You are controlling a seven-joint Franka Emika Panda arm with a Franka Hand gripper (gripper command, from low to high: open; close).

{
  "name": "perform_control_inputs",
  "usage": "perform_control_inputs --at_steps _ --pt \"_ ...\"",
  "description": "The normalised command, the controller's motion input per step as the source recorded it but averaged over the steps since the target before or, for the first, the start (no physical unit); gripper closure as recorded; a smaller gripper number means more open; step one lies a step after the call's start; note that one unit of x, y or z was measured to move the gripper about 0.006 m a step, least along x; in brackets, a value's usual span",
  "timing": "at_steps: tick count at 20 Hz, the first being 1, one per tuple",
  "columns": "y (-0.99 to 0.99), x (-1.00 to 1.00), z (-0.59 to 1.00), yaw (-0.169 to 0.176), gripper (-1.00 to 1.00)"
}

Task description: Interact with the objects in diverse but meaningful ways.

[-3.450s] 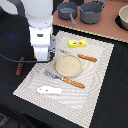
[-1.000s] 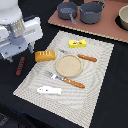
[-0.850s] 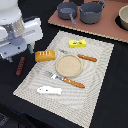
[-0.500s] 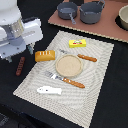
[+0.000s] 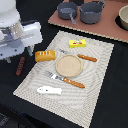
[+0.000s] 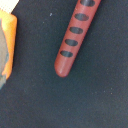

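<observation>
The red-brown sausage (image 6: 74, 36) lies on the bare black desk (image 5: 105, 100) just off the woven mat (image 5: 95, 75), beside the loaf (image 5: 45, 55). The arm hangs over it — the pincer wide open — so centre across its width, then descend squarely.

red-brown sausage (image 6: 74, 37) flat, seemingly off mat

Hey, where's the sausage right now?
The sausage lies on the dark table off the placemat, at the exterior view's left, beside the bread loaf and just below the robot's arm.
</observation>
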Motion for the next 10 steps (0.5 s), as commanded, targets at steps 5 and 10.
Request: perform_control_inputs --at_steps 5,10 --pt "-0.16 0.0 -0.13 -0.132 -1.0" --pt "-0.13 -0.01 -0.26 -0.096 -1.0"
